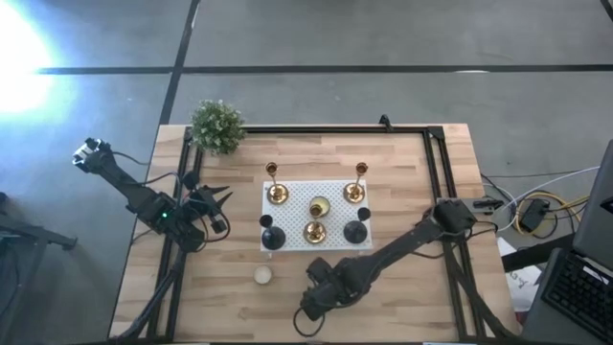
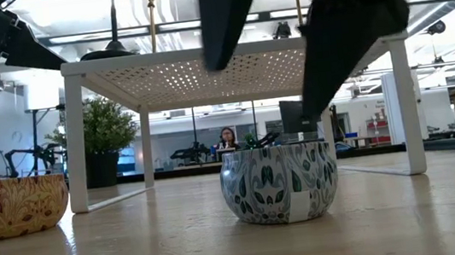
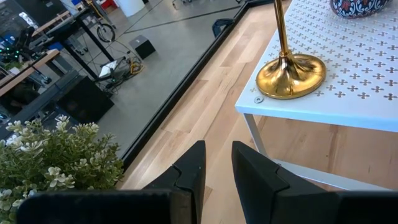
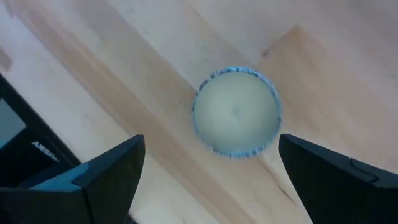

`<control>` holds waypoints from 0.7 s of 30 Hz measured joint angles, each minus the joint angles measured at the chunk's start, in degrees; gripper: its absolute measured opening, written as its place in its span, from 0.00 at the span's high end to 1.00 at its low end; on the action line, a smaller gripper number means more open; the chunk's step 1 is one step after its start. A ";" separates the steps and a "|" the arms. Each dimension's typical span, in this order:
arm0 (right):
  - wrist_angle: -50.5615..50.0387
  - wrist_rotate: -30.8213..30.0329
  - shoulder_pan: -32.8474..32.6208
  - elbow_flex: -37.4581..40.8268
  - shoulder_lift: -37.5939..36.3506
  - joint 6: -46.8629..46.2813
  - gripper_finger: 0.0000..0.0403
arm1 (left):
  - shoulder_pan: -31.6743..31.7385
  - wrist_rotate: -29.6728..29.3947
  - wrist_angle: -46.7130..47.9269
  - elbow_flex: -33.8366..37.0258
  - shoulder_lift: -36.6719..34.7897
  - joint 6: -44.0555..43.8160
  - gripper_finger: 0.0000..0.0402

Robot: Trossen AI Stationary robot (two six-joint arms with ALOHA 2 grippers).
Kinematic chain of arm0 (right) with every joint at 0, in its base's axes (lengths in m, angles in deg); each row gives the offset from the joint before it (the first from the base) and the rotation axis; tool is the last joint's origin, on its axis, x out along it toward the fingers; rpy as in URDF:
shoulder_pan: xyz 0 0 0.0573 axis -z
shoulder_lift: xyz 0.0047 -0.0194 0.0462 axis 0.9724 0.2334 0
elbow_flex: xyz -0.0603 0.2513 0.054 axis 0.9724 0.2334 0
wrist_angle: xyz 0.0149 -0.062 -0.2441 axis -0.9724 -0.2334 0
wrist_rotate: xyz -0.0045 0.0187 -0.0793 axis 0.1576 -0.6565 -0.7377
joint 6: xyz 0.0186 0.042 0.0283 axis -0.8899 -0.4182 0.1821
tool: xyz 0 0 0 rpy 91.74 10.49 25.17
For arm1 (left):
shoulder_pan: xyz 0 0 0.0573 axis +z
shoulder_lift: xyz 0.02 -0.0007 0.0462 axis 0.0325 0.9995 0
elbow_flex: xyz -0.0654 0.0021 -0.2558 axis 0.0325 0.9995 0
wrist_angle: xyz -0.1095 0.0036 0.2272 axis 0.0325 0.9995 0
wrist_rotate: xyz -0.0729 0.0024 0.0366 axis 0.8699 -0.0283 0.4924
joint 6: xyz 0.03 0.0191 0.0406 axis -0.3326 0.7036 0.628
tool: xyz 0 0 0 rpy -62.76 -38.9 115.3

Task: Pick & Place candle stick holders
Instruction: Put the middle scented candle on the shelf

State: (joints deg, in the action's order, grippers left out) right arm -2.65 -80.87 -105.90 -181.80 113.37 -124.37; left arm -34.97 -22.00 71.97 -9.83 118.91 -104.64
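Brass-gold candle stick holders (image 1: 276, 193) (image 1: 355, 190) and two tall black ones (image 1: 272, 237) (image 1: 356, 231) stand on a white perforated stand (image 1: 292, 213) at mid-table. My right gripper (image 4: 211, 155) hangs open, pointing down, above a blue-patterned candle tin (image 2: 278, 182) near the table's front. In the low view its fingers (image 2: 223, 16) stay clear above the tin. My left gripper (image 3: 217, 158) waits at the table's left with a narrow gap between its fingers and nothing in it. It faces one brass holder's base (image 3: 291, 74) on the stand's corner.
A gold-flowered tin (image 2: 13, 206) sits on the table left of the blue one. A small potted plant (image 1: 217, 126) stands at the far left corner. The stand's legs (image 2: 75, 140) leave room underneath. A black frame rail (image 1: 436, 172) runs along the table's edges.
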 joint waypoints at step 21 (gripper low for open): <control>-3.79 1.63 1.60 -3.98 3.09 3.96 0.10 | 0.01 0.00 0.00 0.01 0.02 0.00 0.79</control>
State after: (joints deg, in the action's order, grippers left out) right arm -6.44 -79.24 -104.30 -185.78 116.46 -120.42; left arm -34.96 -22.00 71.97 -9.82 118.93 -104.64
